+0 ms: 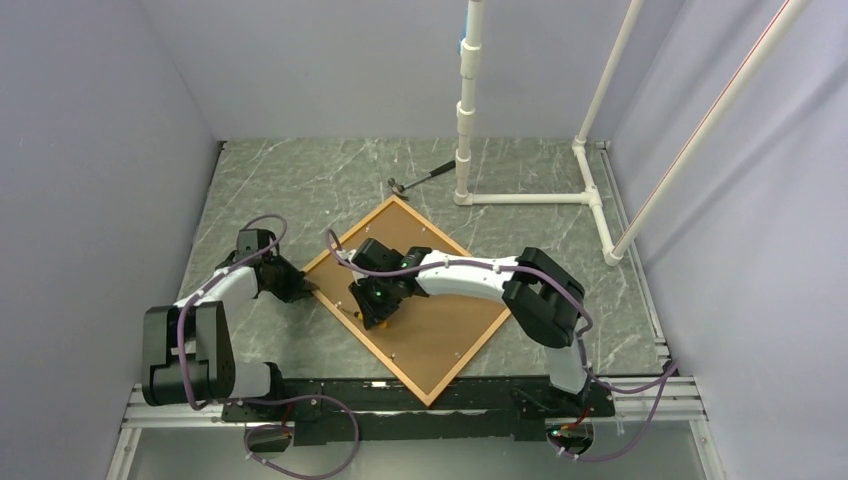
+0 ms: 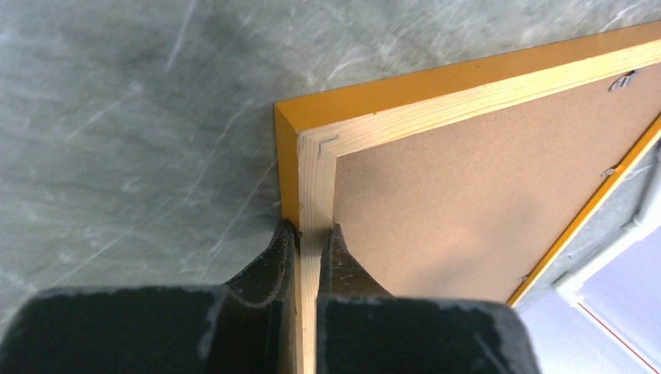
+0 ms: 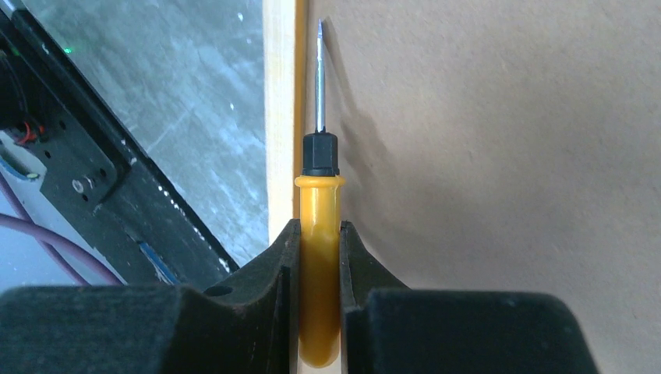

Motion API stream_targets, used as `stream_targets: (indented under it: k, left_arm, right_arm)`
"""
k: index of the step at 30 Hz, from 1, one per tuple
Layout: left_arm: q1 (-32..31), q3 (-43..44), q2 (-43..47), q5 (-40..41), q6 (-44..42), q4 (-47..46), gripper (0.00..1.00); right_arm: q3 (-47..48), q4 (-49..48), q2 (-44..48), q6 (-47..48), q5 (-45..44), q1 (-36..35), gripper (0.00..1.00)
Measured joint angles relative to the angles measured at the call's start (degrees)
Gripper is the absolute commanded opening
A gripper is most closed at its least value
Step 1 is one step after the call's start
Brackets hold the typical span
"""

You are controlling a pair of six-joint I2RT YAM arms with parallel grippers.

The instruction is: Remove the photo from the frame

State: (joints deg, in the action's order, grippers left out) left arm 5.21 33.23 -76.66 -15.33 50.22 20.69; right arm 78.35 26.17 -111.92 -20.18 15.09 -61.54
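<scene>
The frame (image 1: 350, 233) lies face down on the table, turned like a diamond, its thin orange border around the photo's plain brown board back (image 1: 445, 325). My left gripper (image 1: 305, 287) is shut on the frame's rail (image 2: 405, 89) near its left corner, one finger outside the orange edge and one on the board back (image 2: 468, 195). My right gripper (image 3: 318, 230) is shut on an orange-handled screwdriver (image 3: 319, 257) over the frame's near-left side. The screwdriver's metal tip (image 3: 319, 31) points along the seam between the wooden rail (image 3: 279, 117) and the board (image 3: 507, 156). The photo's printed side is hidden.
A small hammer-like tool (image 1: 420, 177) lies behind the frame's top corner. A white pipe stand (image 1: 465, 110) rises at the back right, with its base pipes on the table. Small metal tabs (image 2: 623, 79) hold the board along the rail. Grey walls enclose three sides.
</scene>
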Motion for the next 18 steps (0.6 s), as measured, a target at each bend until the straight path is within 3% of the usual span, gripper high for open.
stream_targets:
  k: [8, 18]
  left_arm:
    - [0.7, 0.0, -1.1, -2.0, 0.0, -2.1, 0.0]
    - [1.0, -1.1, -1.6, -1.9, 0.3, -8.3, 0.0]
  right_arm:
    - [4.8, 1.3, -3.7, -2.0, -0.9, -0.2, 0.0]
    - [9.1, 2.6, -6.2, -7.5, -8.0, -1.2, 0.0]
